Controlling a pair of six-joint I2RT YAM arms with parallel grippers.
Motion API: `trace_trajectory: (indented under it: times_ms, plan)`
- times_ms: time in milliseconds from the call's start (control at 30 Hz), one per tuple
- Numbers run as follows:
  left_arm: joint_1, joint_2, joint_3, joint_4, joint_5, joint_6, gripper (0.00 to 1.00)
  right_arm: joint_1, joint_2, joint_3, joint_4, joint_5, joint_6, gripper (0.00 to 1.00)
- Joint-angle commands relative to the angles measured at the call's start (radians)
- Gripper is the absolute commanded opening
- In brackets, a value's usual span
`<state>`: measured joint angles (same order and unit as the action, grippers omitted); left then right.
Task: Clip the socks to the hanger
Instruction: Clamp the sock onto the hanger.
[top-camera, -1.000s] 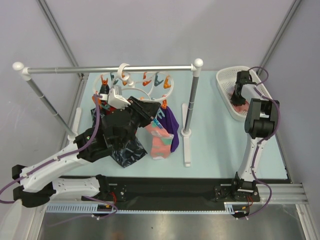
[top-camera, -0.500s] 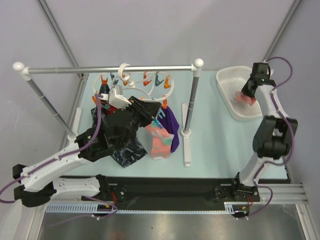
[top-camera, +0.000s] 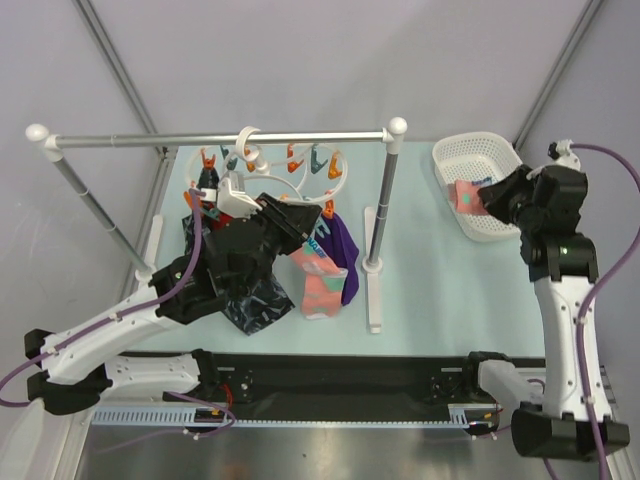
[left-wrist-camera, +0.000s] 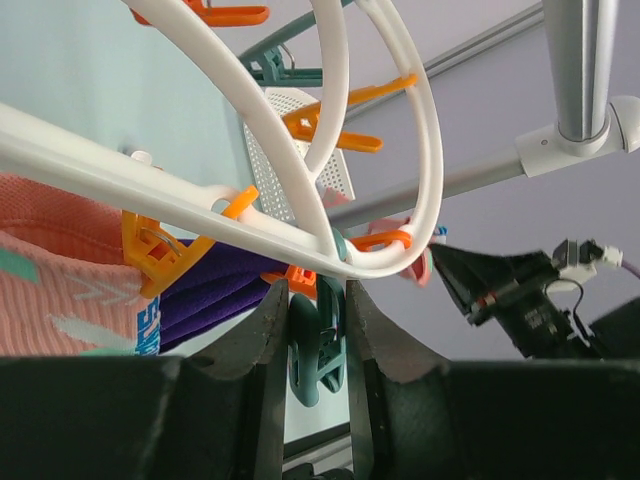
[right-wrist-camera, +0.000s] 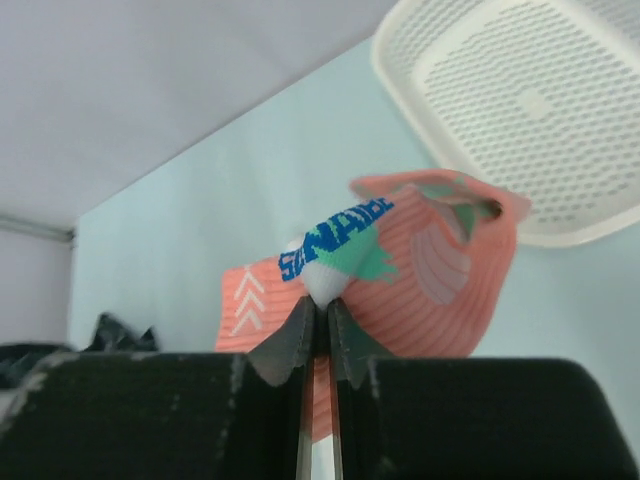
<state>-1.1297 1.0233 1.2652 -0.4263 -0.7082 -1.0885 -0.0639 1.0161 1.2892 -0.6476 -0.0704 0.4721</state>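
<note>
The white oval hanger (top-camera: 341, 178) hangs by its hook from the rail, with orange and teal clothespins along its rings; it also shows in the left wrist view (left-wrist-camera: 428, 140). A salmon-pink sock (top-camera: 322, 286) hangs clipped to it. My left gripper (top-camera: 308, 230) is under the ring, and in the left wrist view my left gripper (left-wrist-camera: 317, 320) is shut on a teal clothespin (left-wrist-camera: 316, 345). My right gripper (top-camera: 489, 196) is shut on another salmon-pink sock (top-camera: 464, 195) with teal and white patches, held above the basket's near edge. The right wrist view shows my right gripper (right-wrist-camera: 320, 308) pinching this sock (right-wrist-camera: 420, 275).
A white mesh basket (top-camera: 470, 141) stands at the back right, also in the right wrist view (right-wrist-camera: 530, 100). The grey rail (top-camera: 200, 139) with white ball ends stands on posts (top-camera: 381, 215). A purple cloth (top-camera: 344, 240) and a dark navy cloth (top-camera: 256, 302) hang from the hanger.
My right arm rose out of the basket and swung right, lifting the salmon-pink sock clear. My left arm and the hanger have not moved.
</note>
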Motion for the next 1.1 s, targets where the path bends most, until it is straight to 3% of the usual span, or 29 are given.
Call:
trace_trajectory:
  times_ms: [0,133,233,467,667,867,1067]
  plan:
    - [0.002,-0.014,-0.018,0.004,-0.001,-0.014,0.00,0.003,-0.103,-0.060,-0.061,-0.230,0.091,0.00]
    - [0.002,-0.017,-0.021,0.006,0.004,-0.020,0.00,0.027,-0.186,-0.171,-0.046,-0.508,0.218,0.00]
    - [0.002,-0.020,-0.027,0.011,0.010,-0.027,0.00,0.113,-0.241,-0.266,0.025,-0.591,0.333,0.00]
    - [0.002,-0.020,-0.027,0.018,0.019,-0.042,0.00,0.421,-0.307,-0.361,0.227,-0.448,0.534,0.00]
    - [0.002,-0.028,-0.030,0.008,0.013,-0.048,0.00,0.718,-0.214,-0.341,0.356,-0.229,0.579,0.00]
    - [0.002,-0.028,-0.032,0.001,0.010,-0.050,0.00,0.849,-0.137,-0.335,0.453,-0.105,0.612,0.00]
    - [0.002,-0.028,-0.043,0.006,0.003,-0.050,0.00,0.858,-0.155,-0.341,0.473,-0.023,0.645,0.00]
